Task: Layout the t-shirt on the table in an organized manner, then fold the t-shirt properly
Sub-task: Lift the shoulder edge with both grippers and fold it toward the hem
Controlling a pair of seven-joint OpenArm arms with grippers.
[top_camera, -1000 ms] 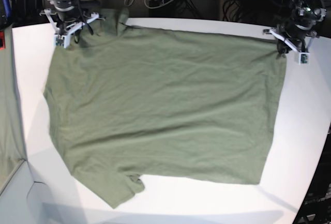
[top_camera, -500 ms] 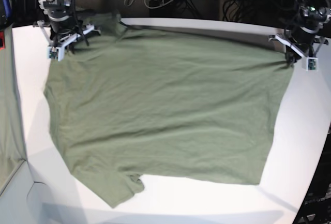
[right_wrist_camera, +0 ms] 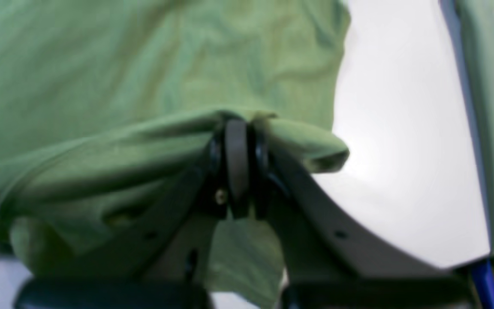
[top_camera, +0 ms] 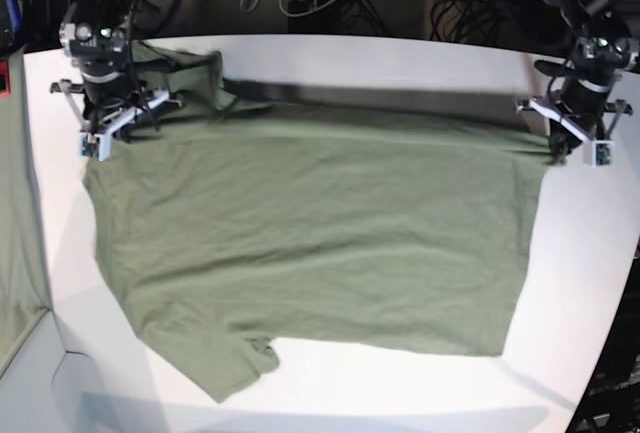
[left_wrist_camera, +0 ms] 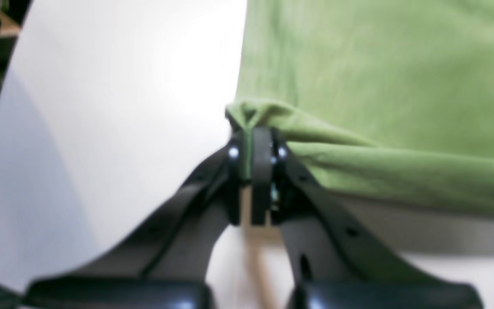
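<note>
Olive cotton is covering most of the white table (top_camera: 590, 253): the t-shirt (top_camera: 310, 243) is lying spread with its long axis running left to right in the base view, sleeves and shoulders at the left, hem at the right.

At the far left, the right gripper (top_camera: 108, 118) is pinching the shoulder area, its jaws clenched on a bunched fold of fabric, as the right wrist view confirms (right_wrist_camera: 236, 128). The far edge between the two grippers is hanging raised off the table, casting a dark shadow band behind it.

At the far right, the left gripper (top_camera: 572, 133) is gripping the far hem corner, jaws clamped tight on a small tuck of cloth (left_wrist_camera: 257, 141).

Both grip points are sitting on the far edge, and the body of the shirt is extending from the jaws toward the near side. By this judgement, the coming move is depending on carrying that far edge over the near one, both arms travelling in parallel and keeping the edge taut.
</note>
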